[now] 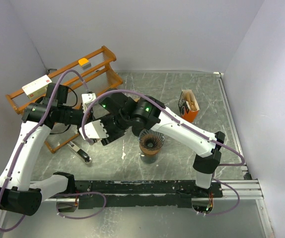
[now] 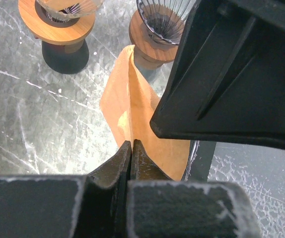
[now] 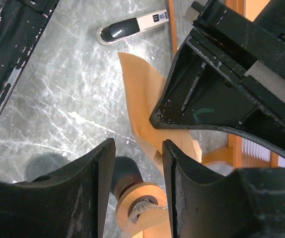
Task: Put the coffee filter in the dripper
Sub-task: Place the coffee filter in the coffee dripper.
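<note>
- Grey marble table (image 1: pixel 182 99); left gripper (image 2: pixel 131 148) is pinched tight on the filter (image 2: pixel 127 99).
- Right gripper (image 3: pixel 137 146) is half open and holds nothing; the filter hangs just ahead of it.
- I'd spread the cone first; the dripper (image 2: pixel 162 20) stands just beyond the left gripper.

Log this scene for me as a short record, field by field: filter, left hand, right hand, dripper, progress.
filter: brown paper, pinched at one edge by the left hand
left hand: shut on the filter
right hand: open, close to the filter, not gripping it
dripper: upright, nothing in it
progress: filter not yet in the dripper
</note>
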Robot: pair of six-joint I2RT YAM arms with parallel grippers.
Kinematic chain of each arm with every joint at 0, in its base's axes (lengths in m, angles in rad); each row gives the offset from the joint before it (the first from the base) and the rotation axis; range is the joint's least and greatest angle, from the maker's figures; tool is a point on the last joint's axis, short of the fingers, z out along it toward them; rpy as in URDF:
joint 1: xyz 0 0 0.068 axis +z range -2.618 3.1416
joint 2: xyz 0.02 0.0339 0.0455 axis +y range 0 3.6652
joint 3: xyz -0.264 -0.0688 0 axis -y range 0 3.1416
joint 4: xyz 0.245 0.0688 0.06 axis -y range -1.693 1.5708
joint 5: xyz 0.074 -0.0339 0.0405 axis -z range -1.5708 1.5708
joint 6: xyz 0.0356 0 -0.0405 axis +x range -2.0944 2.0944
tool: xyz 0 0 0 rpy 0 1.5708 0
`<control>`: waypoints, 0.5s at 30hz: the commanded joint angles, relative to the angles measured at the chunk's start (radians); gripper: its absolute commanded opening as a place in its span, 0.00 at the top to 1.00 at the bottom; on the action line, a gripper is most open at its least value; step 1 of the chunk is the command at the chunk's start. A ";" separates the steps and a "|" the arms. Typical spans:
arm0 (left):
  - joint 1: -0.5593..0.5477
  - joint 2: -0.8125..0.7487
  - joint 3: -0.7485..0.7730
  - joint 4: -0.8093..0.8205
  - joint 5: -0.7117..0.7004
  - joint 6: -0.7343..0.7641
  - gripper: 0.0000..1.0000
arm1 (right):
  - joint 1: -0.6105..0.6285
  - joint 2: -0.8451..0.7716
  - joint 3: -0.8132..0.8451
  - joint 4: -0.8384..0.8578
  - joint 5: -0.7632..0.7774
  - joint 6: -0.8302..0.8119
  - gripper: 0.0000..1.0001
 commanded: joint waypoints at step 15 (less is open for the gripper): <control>-0.070 0.069 0.054 -0.087 -0.032 0.041 0.93 | 0.064 0.072 0.059 -0.107 0.045 -0.059 0.59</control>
